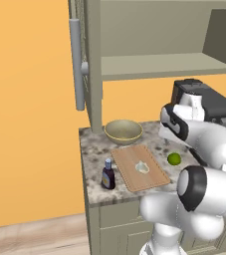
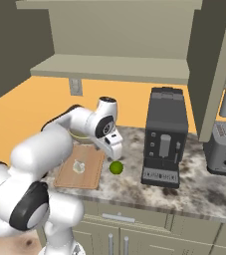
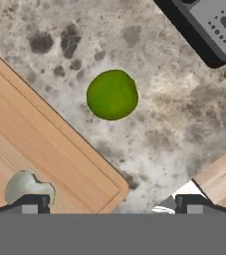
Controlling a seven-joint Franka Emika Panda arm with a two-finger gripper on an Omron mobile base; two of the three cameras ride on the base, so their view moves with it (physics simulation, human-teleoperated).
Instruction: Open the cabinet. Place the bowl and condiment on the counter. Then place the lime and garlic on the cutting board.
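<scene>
The garlic [image 3: 26, 185] already lies on the cutting board [image 3: 50, 144], so the lime [image 3: 112, 94], on the counter [image 3: 184, 124] just beside the board's edge, is the step in hand. The gripper [image 3: 112, 204], jaws spread wide and empty, should centre over the lime and descend straight, since a round fruit may roll. The bowl [image 1: 123, 131] sits empty at the counter's back, the condiment [image 1: 108, 174] left of the board, and the cabinet [image 1: 159, 64] shelf looks bare.

Stone, wood and smooth plastic-looking surfaces

The counter [image 3: 184, 114] looks like mottled grey-white stone with dark blotches, matt. The cutting board [image 3: 45, 144] is light-brown wood with fine grain lines. The lime [image 3: 112, 94] has a smooth, matt green skin. The garlic [image 3: 22, 185] looks pale and slightly translucent. The coffee machine [image 2: 165, 137] seems dark matt plastic, and the cabinet [image 1: 154, 45] has a flat painted finish.
</scene>
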